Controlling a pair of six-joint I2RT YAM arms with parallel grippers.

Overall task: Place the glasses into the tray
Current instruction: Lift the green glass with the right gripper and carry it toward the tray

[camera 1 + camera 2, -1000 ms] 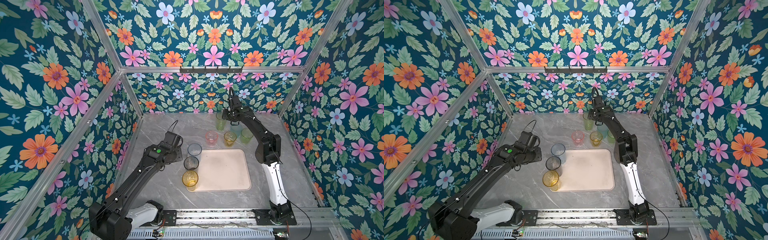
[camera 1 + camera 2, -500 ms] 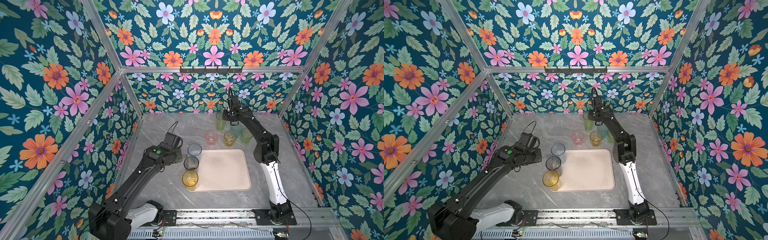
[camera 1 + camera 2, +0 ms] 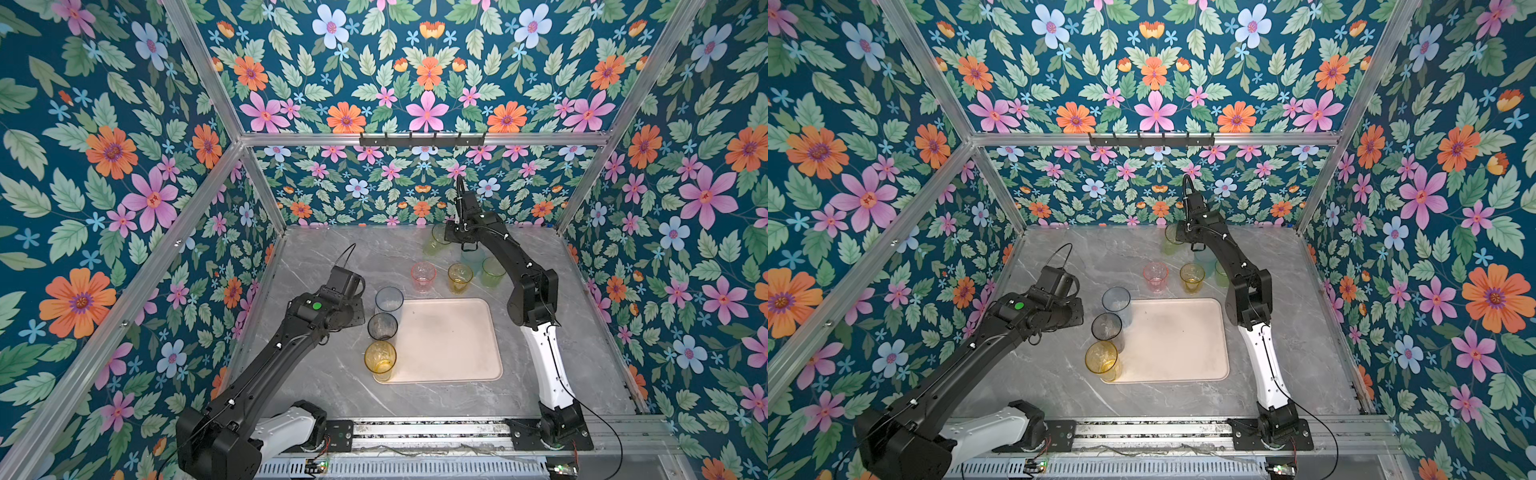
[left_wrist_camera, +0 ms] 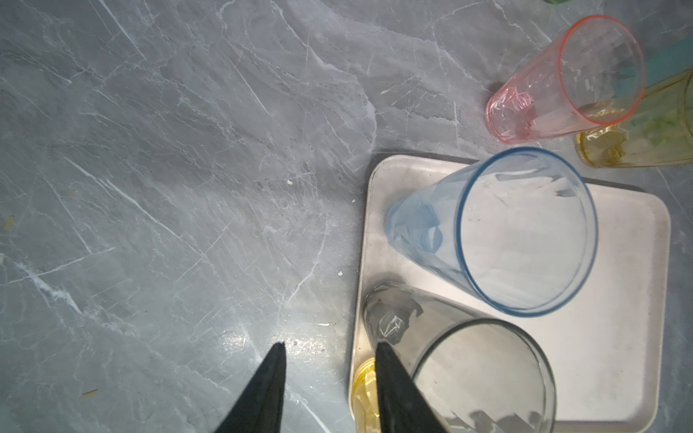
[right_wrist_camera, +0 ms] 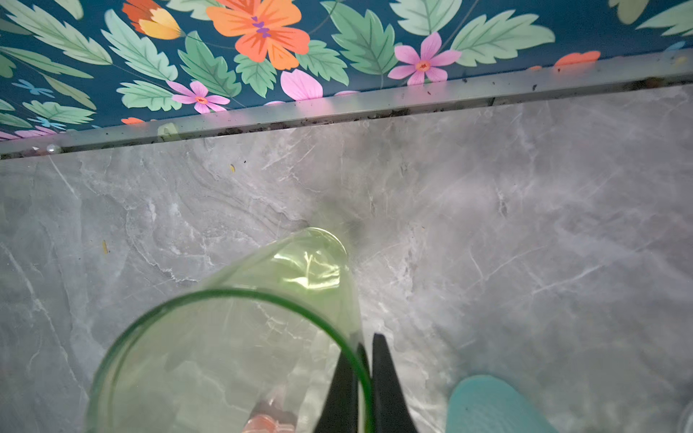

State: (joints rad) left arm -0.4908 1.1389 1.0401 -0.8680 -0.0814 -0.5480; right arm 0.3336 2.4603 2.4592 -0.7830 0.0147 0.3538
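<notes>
Since a second ago the right claw [image 3: 449,240] has closed up and the tall green glass has tilted, its base swinging left; nothing else has visibly shifted. Both top views show that claw at the far end of the table [image 3: 324,266], right against the tall green glass [image 3: 434,244], which is outside the tray [image 3: 453,345]. A teal glass [image 3: 471,258] sits just beside the claw on its tray side, half hidden under the right arm [image 3: 498,245]. Farther from the claw toward the tray stand a pink glass [image 3: 423,276], a short amber glass [image 3: 459,277] and a short green glass [image 3: 492,272], all on the table. The left claw [image 3: 358,316] hovers just off the tray's edge. Right beside it, a blue glass [image 3: 389,299], a grey glass [image 3: 382,326] and a tall amber glass [image 3: 380,359] stand in a row along that edge. In the left wrist view, the left claw is spread with only bare table between its fingers, so it holds nothing. The grey glass is just beside one finger and the blue glass is farther ahead, both upright on the tray. The tall amber glass's base shows behind that finger, seemingly on the tray too. In the right wrist view, the right claw is clenched on the tall green glass's rim, one finger inside and one outside. Whether its base has left the table cannot be told. By my count of eight visible glasses, three are in the tray and five remain, with the tall green one now being picked up.
</notes>
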